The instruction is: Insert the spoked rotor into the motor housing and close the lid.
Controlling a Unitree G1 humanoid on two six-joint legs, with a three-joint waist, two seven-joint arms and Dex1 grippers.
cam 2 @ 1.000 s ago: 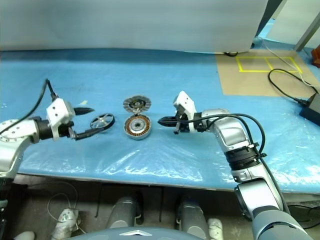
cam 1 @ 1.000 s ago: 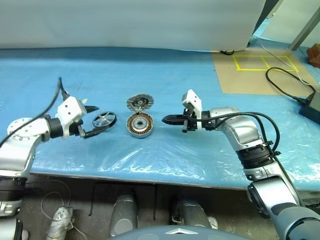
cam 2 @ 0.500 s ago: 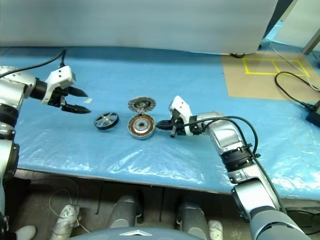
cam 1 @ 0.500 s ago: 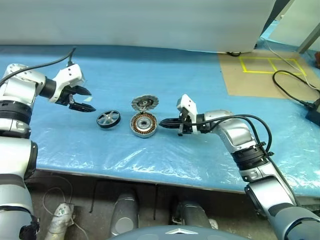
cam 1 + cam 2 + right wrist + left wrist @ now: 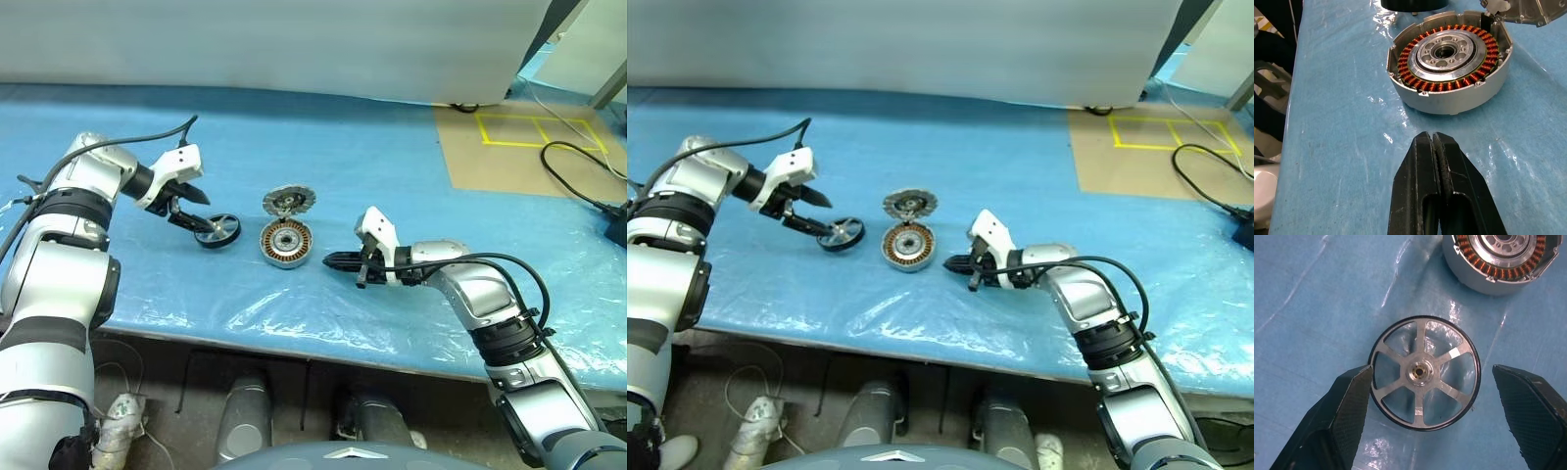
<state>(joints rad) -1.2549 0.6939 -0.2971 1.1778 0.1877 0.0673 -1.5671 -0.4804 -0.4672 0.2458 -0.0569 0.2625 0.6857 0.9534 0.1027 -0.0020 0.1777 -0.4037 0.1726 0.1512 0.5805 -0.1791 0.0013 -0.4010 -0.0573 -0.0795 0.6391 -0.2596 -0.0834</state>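
The spoked rotor (image 5: 217, 230), a black-rimmed wheel with silvery spokes, lies flat on the blue sheet to the left of the motor housing (image 5: 285, 242). The housing shows its ring of copper windings (image 5: 1449, 58). The ribbed silver lid (image 5: 289, 201) sits just behind the housing, at its rim. My left gripper (image 5: 199, 211) is open and slants down over the rotor. In the left wrist view its fingers (image 5: 1349, 406) stand on either side of the rotor (image 5: 1424, 373) without touching it. My right gripper (image 5: 343, 261) is shut and empty, pointing at the housing from the right, a short gap away.
Wrinkled clear plastic covers the blue sheet (image 5: 294, 304) along the table's front edge. A brown board with yellow tape (image 5: 519, 147) lies at the far right, with a black cable (image 5: 578, 166) and a black box beside it. A white wall runs behind the table.
My left arm has swung in from the far left and tipped down, so its open gripper now straddles the rotor. My right gripper has come down slightly beside the housing. The camera has shifted.
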